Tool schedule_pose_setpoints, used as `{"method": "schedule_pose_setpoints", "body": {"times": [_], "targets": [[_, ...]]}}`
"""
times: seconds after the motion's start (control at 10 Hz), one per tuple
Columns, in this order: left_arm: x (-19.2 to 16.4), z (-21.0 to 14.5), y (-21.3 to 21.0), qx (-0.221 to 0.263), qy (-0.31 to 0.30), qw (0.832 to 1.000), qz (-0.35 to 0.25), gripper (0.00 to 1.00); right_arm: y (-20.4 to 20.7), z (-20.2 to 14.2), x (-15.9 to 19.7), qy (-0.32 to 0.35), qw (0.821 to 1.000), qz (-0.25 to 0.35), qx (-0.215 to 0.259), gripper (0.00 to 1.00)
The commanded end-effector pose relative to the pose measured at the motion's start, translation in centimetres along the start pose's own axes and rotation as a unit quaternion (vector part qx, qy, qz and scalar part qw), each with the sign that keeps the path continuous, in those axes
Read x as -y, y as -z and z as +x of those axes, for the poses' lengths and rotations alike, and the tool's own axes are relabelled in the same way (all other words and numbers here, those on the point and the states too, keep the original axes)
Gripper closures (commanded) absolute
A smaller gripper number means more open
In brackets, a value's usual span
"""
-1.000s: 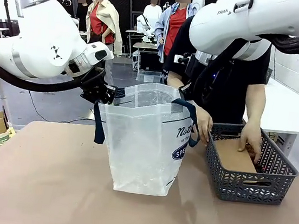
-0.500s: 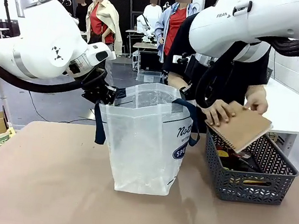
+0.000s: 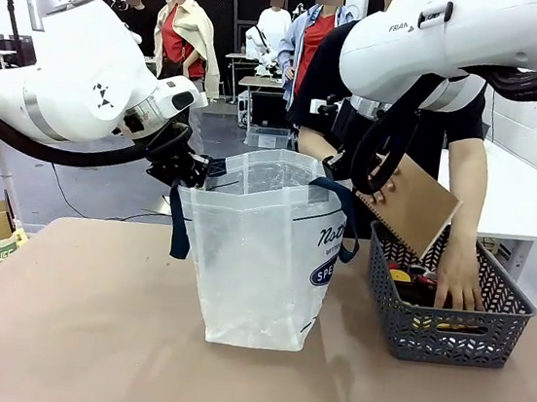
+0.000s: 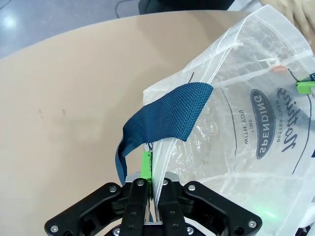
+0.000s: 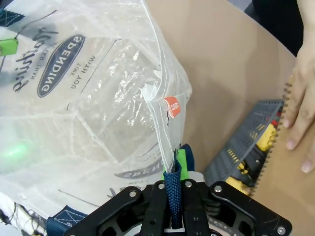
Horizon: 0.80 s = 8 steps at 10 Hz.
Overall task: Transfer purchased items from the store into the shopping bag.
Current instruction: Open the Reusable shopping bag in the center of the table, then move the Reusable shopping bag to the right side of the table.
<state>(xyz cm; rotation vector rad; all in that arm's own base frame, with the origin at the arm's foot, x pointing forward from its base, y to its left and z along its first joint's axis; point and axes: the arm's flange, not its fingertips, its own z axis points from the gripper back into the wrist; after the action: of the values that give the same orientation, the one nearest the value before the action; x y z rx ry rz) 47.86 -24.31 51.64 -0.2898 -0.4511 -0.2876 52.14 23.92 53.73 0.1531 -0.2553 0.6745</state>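
Over the basket [image 3: 448, 333], a person's hand [image 3: 380, 190] now holds the tan notebook [image 3: 417, 207], lifted out and tilted toward the shopping bag [image 3: 258, 249] standing just beside. The other hand [image 3: 457, 281] is back in the basket. Left gripper [image 4: 149, 164] and right gripper [image 5: 173, 169] are pinched tight on the bag rim, mouth spread. First drop looks imminent.

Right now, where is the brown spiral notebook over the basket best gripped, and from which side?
The plain edge opposite the wire binding, from above. The spiral notebook is a thin flat board standing tilted over the basket, so a grip from above could likely pinch across its thickness, clear of the person's hand on its cover.
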Motion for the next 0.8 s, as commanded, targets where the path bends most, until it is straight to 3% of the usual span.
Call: {"method": "schedule_pose_setpoints", "body": {"times": [0.0, 0.7], "targets": [[-0.10, 0.02, -0.15, 0.000, -0.008, 1.000, 0.001, 1.00, -0.14, -0.04, -0.04, 0.004, 1.000, 0.001, -0.004, 1.00], [-0.10, 0.02, -0.15, 0.000, -0.008, 1.000, 0.001, 1.00, -0.14, -0.04, -0.04, 0.004, 1.000, 0.001, -0.004, 1.00]]}}
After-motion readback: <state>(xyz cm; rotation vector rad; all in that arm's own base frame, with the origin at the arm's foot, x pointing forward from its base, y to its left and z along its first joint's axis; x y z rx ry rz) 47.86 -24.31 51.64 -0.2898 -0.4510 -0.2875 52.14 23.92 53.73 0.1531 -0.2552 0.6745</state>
